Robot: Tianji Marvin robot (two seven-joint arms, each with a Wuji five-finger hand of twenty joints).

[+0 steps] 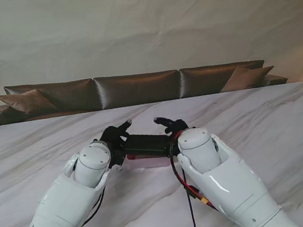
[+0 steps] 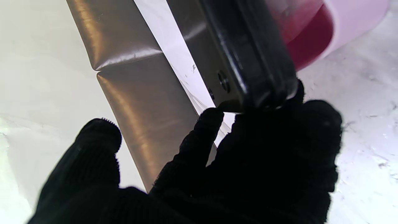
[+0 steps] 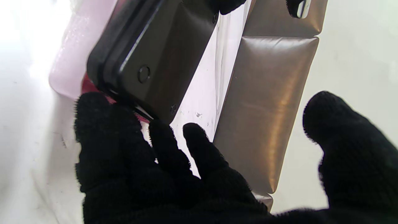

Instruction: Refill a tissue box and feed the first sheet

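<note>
A black tissue box (image 1: 147,143) lid is held crosswise above the marble table (image 1: 264,127) between my two black-gloved hands. Under it and toward me shows the box's open pink base, red inside. My left hand (image 1: 113,140) presses the lid's left end, my right hand (image 1: 174,127) its right end, each with one finger sticking out past the lid. In the left wrist view the fingers (image 2: 208,124) touch the end of the lid (image 2: 248,62), tilted above the pink base (image 2: 351,25). The right wrist view has the lid (image 3: 149,53) over the base (image 3: 74,62), its corner on my right hand (image 3: 174,180).
A brown leather sofa (image 1: 137,87) with cushions runs along the table's far edge, in front of a pale draped wall. A red and black cable (image 1: 186,189) hangs beside my right forearm. Bare marble extends to both sides of the hands.
</note>
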